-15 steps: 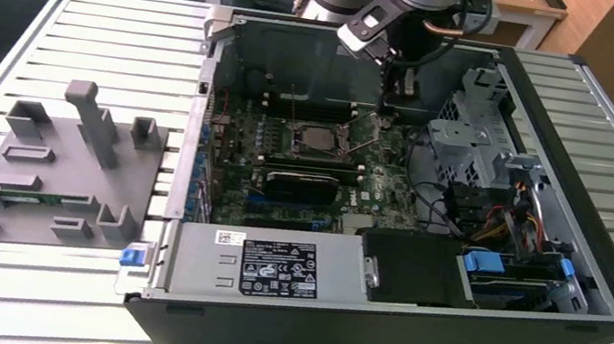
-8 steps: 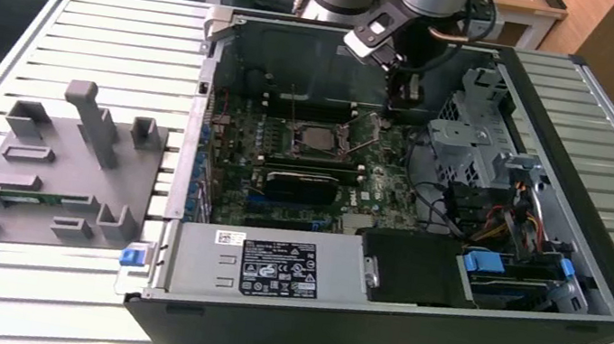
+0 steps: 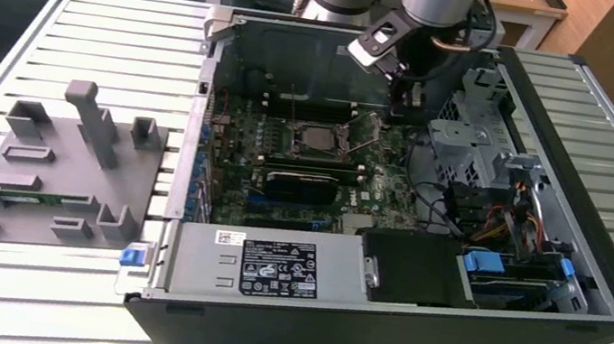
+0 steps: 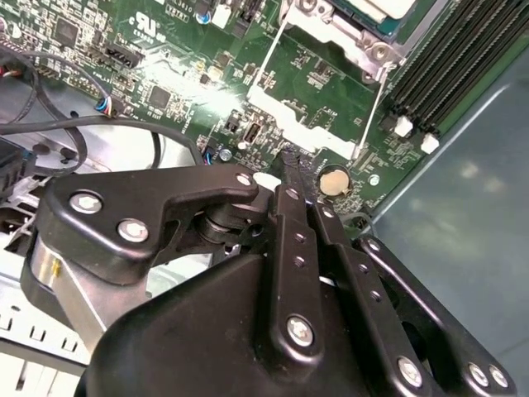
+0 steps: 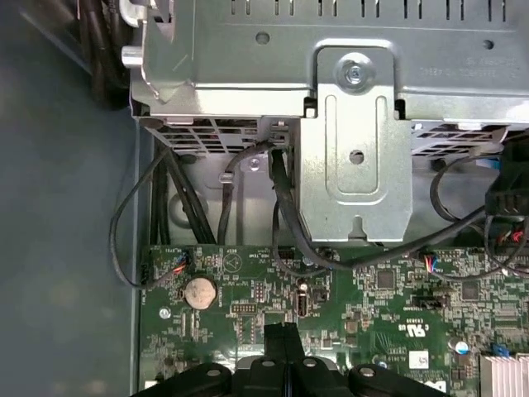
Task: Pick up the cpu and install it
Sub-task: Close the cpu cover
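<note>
The cpu (image 3: pixel 314 139) is a silver-grey square lying flat in the socket at the middle of the green motherboard (image 3: pixel 277 209), inside the open computer case. In the second wrist view a corner of the cpu (image 4: pixel 374 7) shows inside the socket frame, whose metal retention plate (image 4: pixel 285 112) is swung open towards the gripper. My gripper (image 3: pixel 399 108) hangs just above the board, to the exterior view's right of the socket. Its black fingers are pressed together in both wrist views, and the gripper (image 4: pixel 289 157) (image 5: pixel 283 332) has nothing visible between them. The tips are close to the open plate's edge.
A silver drive cage (image 3: pixel 469 151) with loose cables (image 5: pixel 285 215) stands right beside the gripper. A coin battery (image 5: pixel 199 291) sits near the fingertips. A black block (image 3: pixel 305 185) lies below the socket and the power supply (image 3: pixel 268 267) at the case's front. A grey fixture tray (image 3: pixel 50 179) rests at the exterior view's left.
</note>
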Motion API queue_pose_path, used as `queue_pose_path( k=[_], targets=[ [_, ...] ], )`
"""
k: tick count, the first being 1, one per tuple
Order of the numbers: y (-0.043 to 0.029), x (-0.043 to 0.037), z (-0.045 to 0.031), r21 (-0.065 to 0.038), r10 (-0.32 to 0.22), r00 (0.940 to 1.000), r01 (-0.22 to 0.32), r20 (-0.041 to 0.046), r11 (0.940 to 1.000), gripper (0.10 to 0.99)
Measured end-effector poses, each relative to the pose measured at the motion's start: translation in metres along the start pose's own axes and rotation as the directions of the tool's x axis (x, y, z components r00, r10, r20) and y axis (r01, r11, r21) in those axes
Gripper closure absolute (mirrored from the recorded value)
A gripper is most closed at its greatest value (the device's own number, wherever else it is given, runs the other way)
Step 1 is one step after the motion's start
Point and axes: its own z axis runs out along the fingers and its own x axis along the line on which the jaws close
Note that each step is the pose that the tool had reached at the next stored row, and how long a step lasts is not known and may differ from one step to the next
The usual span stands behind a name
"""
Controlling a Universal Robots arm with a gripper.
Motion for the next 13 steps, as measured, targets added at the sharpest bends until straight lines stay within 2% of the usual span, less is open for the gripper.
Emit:
queue_pose_path(
  k=[4, 7, 13],
  targets=[
    [0.0023, 0.0003, 0.0056, 0.002, 0.0, 1.0, 0.0, 0.0, 1.0, 0.98],
    [0.0018, 0.0002, 0.0068, 0.002, 0.0, 1.0, 0.0, 0.0003, 1.0, 0.98],
    [-0.0091, 0.0002, 0.0064, 0.003, 0.0, 1.0, 0.0, 0.0001, 1.0, 0.98]
  ],
)
